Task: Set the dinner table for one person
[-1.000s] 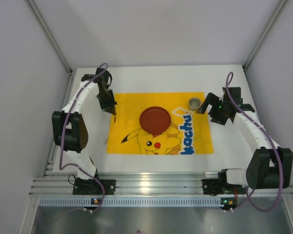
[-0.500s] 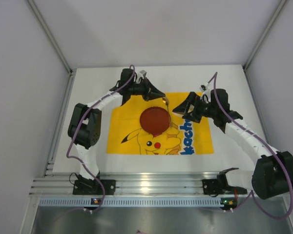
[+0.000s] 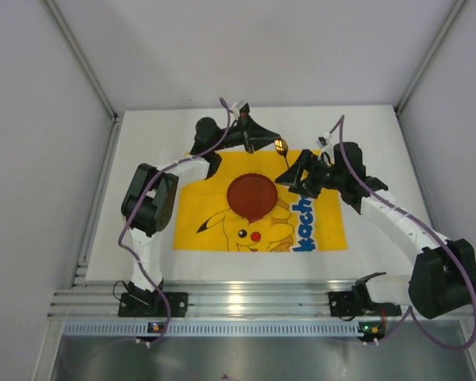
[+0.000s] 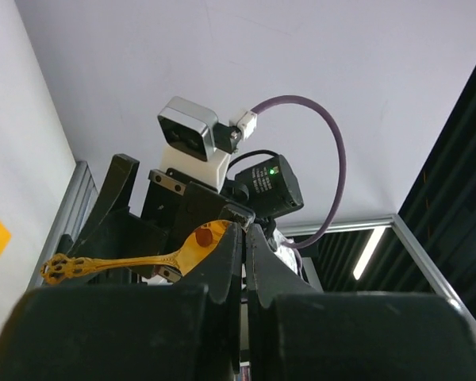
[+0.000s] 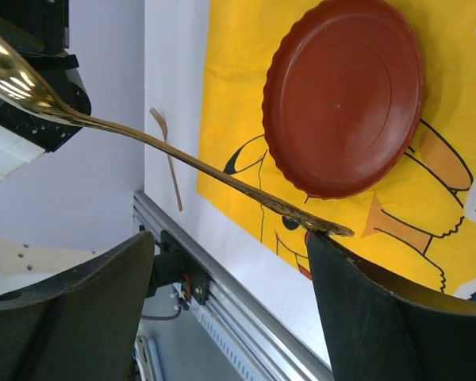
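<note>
The white dinner table (image 3: 373, 238) carries a yellow Pikachu mat (image 3: 206, 186) with a round red plate (image 3: 251, 195) on it. My left gripper (image 3: 258, 136) is above the mat's far edge. It is shut on a gold spoon (image 3: 280, 146) near its bowl and holds it in the air. In the left wrist view the spoon (image 4: 135, 260) sticks out left of the closed jaws (image 4: 244, 230). My right gripper (image 3: 292, 176) is open. In the right wrist view (image 5: 230, 236) the spoon's handle (image 5: 182, 155) ends by one fingertip (image 5: 321, 242), lower in view than the plate (image 5: 345, 95).
A fork lies on the white table left of the mat (image 5: 246, 71). The ribbed aluminium rail (image 3: 238, 302) runs along the near edge, with both arm bases on it. Grey walls close in the far side and both flanks.
My left arm has swung from the mat's left side to its far middle, carrying the spoon. My right gripper has moved left over the mat and nears the spoon's handle end.
</note>
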### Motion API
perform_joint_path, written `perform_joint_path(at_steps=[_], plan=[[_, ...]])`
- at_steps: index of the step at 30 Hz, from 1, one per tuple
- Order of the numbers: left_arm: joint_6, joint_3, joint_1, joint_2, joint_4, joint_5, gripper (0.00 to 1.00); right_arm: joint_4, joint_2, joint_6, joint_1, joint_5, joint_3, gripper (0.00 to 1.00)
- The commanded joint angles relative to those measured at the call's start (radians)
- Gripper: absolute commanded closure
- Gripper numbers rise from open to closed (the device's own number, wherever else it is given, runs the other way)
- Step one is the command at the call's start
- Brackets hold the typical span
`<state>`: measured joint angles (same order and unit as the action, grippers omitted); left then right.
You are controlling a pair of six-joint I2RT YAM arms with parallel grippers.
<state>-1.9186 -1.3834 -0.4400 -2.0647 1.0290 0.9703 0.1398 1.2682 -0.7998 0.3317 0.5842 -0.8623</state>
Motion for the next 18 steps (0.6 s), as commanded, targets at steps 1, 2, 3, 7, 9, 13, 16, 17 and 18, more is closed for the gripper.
perform_joint_path(at_steps=[1, 2, 3, 7, 9, 13, 16, 17, 18], plan=[[0.051, 0.004, -0.011, 0.06, -0.005, 0.079, 1.0, 0.036, -0.055, 0.039, 0.01, -0.031, -0.116, 0.21], [0.134, 0.004, -0.011, 0.09, -0.226, 0.1, 1.0, 0.056, -0.062, 0.053, 0.01, -0.021, -0.141, 0.21], [0.221, -0.005, -0.009, 0.107, -0.366, 0.102, 1.0, 0.081, -0.073, 0.063, 0.012, -0.018, -0.165, 0.21], [0.449, -0.031, -0.009, 0.129, -0.595, 0.123, 1.0, 0.294, -0.105, 0.222, 0.015, -0.102, -0.299, 0.17], [0.412, -0.029, -0.009, 0.118, -0.529, 0.145, 1.0, 0.337, -0.107, 0.273, 0.015, -0.135, -0.305, 0.16], [0.346, -0.037, -0.011, 0.109, -0.462, 0.156, 1.0, 0.365, -0.087, 0.306, 0.017, -0.135, -0.281, 0.16], [0.278, -0.026, -0.011, 0.103, -0.37, 0.156, 1.0, 0.33, -0.086, 0.281, 0.029, -0.13, -0.253, 0.18], [0.259, -0.017, -0.011, 0.1, -0.339, 0.156, 1.0, 0.32, -0.086, 0.275, 0.032, -0.129, -0.248, 0.19], [0.213, -0.01, -0.011, 0.1, -0.308, 0.151, 1.0, 0.311, -0.087, 0.271, 0.035, -0.127, -0.242, 0.2]])
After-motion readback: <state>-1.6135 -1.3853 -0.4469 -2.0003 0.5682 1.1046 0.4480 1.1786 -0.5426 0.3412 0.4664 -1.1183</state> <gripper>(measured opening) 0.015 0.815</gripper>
